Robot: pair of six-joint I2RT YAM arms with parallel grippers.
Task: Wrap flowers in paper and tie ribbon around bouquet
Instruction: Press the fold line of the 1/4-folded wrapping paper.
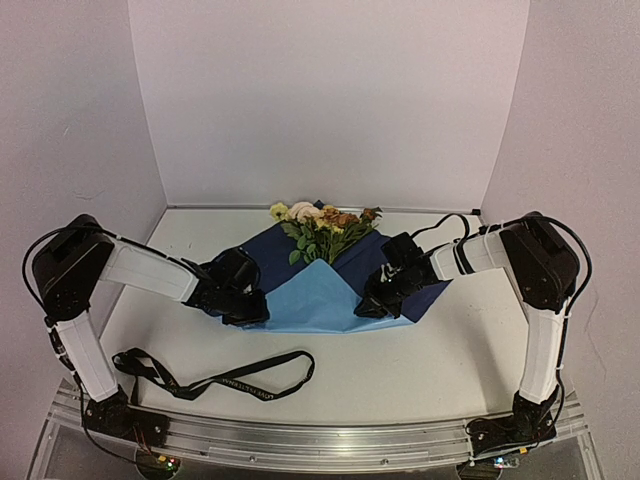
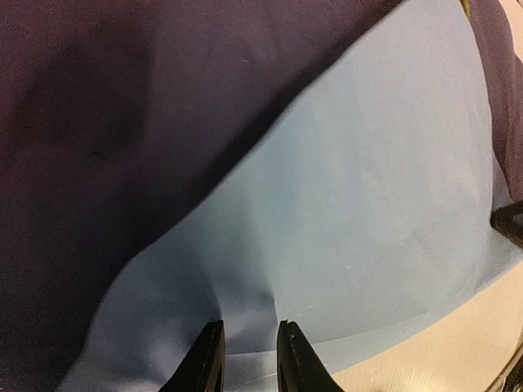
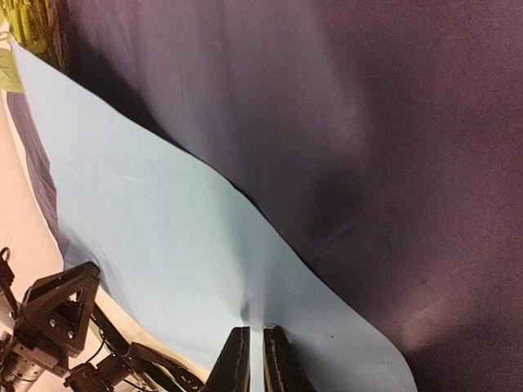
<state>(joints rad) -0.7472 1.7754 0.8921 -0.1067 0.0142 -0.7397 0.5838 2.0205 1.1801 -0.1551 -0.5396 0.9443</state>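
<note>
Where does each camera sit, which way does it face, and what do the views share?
Top external: above, behind the bases, looking down on the table, flowers, paper and ribbon; left arm and right arm show.
Left wrist: on the left arm, looking along the left gripper at the paper's light blue flap; only fingertips show.
Right wrist: on the right arm, facing that flap from the other side; the right gripper rests on it.
Shared: both wrist views show the flap's light-dark boundary.

Matt, smooth paper (image 1: 318, 300); ribbon (image 1: 250, 389) seemingly woven cloth.
</note>
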